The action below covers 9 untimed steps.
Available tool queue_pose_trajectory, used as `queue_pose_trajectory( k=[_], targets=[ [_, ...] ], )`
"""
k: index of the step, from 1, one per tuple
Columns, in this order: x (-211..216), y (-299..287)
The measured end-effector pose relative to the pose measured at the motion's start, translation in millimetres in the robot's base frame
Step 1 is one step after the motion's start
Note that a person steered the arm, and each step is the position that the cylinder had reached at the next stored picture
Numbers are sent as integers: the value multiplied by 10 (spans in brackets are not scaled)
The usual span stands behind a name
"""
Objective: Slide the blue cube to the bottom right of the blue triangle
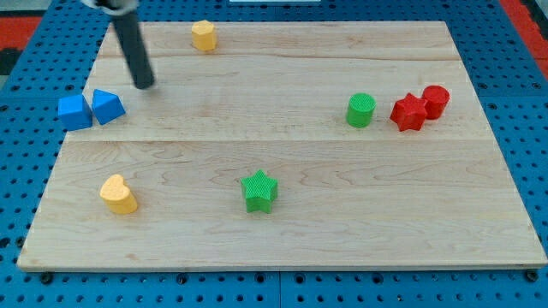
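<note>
Currently my tip (145,85) hovers near the tabletop's (282,231) left edge; gripper absent, holding nothing. Next, circle behind the blue cube (74,112), touching the blue triangle (108,106).

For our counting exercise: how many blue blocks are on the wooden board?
2. The blue cube sits at the board's left edge, and the blue triangle touches it on the view's right. My tip is just up and right of them. Nothing seems hidden.

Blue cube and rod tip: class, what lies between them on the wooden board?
In the camera view, the blue triangle sits between the blue cube and my tip, touching the cube; bare wood separates triangle and tip.
</note>
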<state>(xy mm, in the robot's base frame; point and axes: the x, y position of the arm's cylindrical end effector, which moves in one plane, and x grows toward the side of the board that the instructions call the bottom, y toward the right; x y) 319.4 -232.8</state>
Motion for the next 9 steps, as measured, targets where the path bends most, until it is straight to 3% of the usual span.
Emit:
queue_pose_trajectory(
  k=[1,3,4,5,9],
  targets=[
    [-94,-687],
    [1087,-719],
    [1138,-718],
    [1547,-484],
    [1195,-103]
  ],
)
